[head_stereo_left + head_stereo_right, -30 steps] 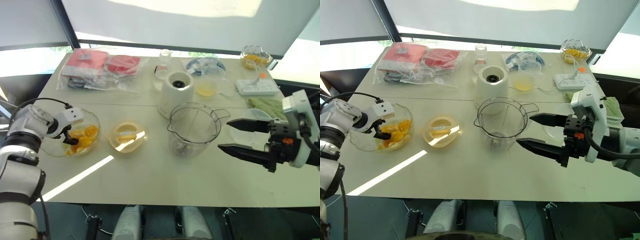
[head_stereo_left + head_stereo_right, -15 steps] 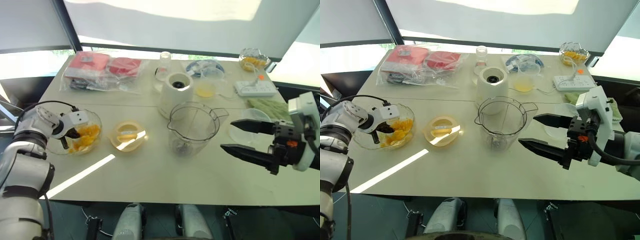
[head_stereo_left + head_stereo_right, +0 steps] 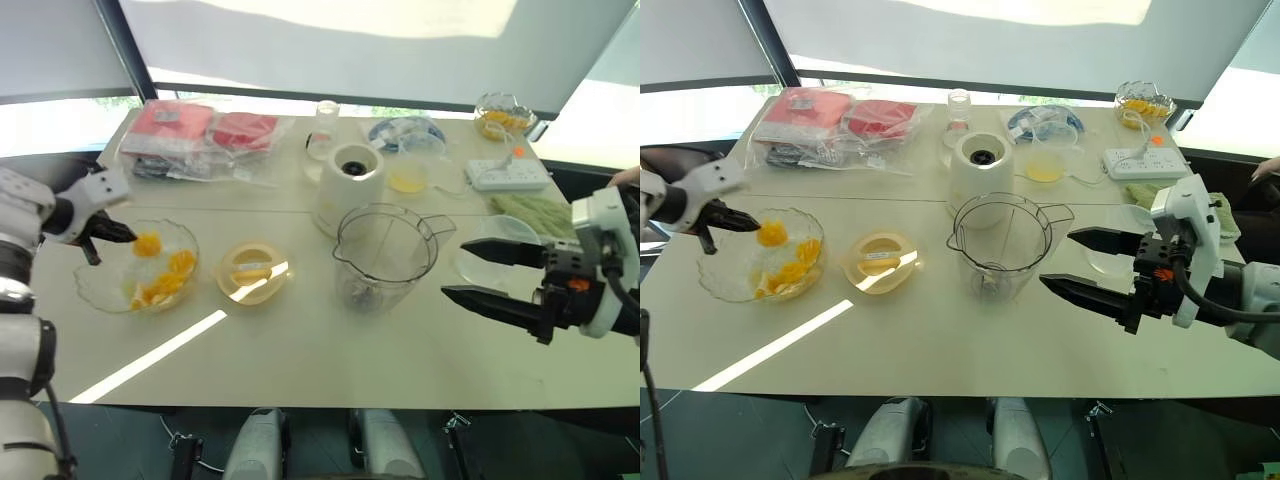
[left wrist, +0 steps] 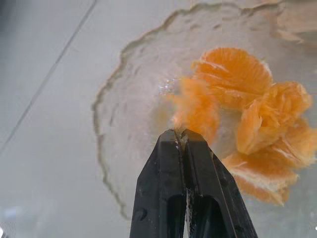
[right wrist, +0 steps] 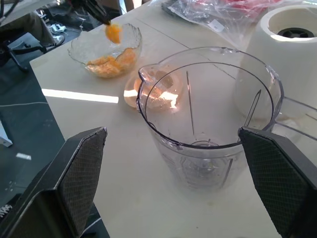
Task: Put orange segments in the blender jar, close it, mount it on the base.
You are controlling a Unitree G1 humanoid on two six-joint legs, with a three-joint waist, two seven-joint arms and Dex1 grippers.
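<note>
The first step is in hand — loading fruit. The left claw [image 3: 728, 218] is pinching one orange segment [image 3: 771, 235] at its fingertips, held above the glass bowl [image 3: 715, 285] where the other segments [image 3: 788, 270] lie. The jar [image 3: 1003, 247] stands open-topped and upright near the middle of the worktop [image 3: 940, 340], looking empty apart from its blade, just in front of the white base [image 3: 983, 165]. The right claw [image 3: 1077, 262] hangs spread wide just beside the jar, one finger to each side in the right wrist view, touching nothing.

Next, as I judge it, the left arm must carry the segment across to the jar's mouth and let go over it. The hold looks shallow, at the very tips, so a jolt could drop the piece.

Room for that — the path crosses a small yellow-tinted lid-like dish [image 3: 882, 262] lying low between bowl and jar; passing over it should be easy. The bowl sits close to the worktop's left edge. The front strip of the worktop is bare, while the back is crowded with packets [image 3: 830, 125], cups and a power strip [image 3: 1147, 160].
</note>
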